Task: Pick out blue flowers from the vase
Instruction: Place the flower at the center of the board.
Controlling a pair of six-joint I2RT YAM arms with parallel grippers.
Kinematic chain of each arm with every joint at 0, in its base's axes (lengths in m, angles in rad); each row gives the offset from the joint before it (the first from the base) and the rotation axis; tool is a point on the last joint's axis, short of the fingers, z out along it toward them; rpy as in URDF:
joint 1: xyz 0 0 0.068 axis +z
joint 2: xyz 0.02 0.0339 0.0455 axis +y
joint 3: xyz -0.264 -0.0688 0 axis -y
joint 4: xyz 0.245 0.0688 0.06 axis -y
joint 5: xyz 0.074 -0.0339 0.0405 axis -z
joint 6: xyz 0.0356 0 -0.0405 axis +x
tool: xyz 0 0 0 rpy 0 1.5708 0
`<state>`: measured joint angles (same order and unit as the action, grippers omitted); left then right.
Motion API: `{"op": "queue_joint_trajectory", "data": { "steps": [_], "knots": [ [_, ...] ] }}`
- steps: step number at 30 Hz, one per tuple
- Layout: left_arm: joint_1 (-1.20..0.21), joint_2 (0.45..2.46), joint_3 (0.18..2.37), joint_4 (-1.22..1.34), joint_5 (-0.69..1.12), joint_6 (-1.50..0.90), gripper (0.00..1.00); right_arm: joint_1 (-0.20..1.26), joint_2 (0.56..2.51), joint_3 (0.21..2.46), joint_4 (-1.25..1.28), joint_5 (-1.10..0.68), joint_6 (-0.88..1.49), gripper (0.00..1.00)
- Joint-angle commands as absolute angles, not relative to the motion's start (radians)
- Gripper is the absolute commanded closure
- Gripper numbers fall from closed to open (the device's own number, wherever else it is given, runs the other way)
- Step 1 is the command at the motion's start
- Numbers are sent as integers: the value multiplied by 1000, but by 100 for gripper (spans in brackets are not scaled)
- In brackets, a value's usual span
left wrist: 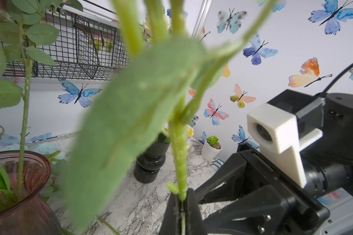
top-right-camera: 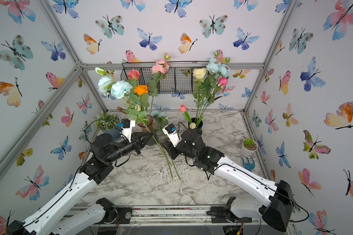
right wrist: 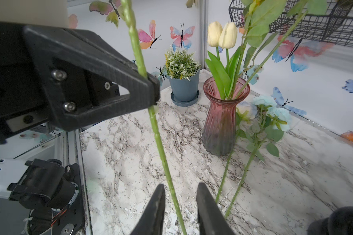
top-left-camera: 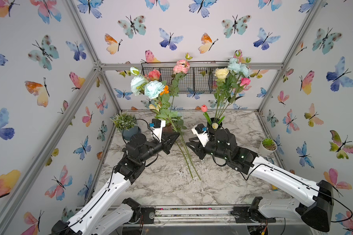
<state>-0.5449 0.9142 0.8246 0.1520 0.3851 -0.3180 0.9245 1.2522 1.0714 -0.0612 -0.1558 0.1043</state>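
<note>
My left gripper is shut on the green stem of a blue flower. That stem rises to two pale aqua blooms, seen in both top views. Its lower part hangs between the fingers of my right gripper, which stands open around it with a gap on each side. The pink glass vase behind holds cream tulips and other stems. Two more blue flowers lie on the table beside it. A black vase holds another blue cluster.
A blue pot with a leafy plant stands at the back left. A small white pot with a succulent sits by the right wall. A wire basket hangs on the back wall. The marble table stretches toward the front rail.
</note>
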Motion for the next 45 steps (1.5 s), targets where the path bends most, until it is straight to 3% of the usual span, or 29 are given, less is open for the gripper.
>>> {"op": "queue_joint_trajectory", "data": {
  "steps": [1, 16, 25, 29, 38, 45],
  "knots": [
    [-556, 931, 831, 181, 362, -299, 97, 934, 1275, 1047, -15, -178, 127, 70],
    [-580, 921, 827, 180, 344, -299, 97, 937, 1345, 1062, 10, -172, 132, 71],
    [-586, 922, 815, 182, 320, -299, 97, 940, 1353, 1059, 26, -180, 135, 91],
    [-586, 910, 810, 176, 290, -294, 92, 941, 1334, 1052, 16, -172, 136, 99],
    [-586, 932, 799, 190, 289, -304, 73, 942, 1317, 1037, 14, -169, 144, 99],
    [-586, 925, 804, 182, 278, -299, 68, 942, 1298, 1022, 0, -146, 147, 99]
  ]
}}
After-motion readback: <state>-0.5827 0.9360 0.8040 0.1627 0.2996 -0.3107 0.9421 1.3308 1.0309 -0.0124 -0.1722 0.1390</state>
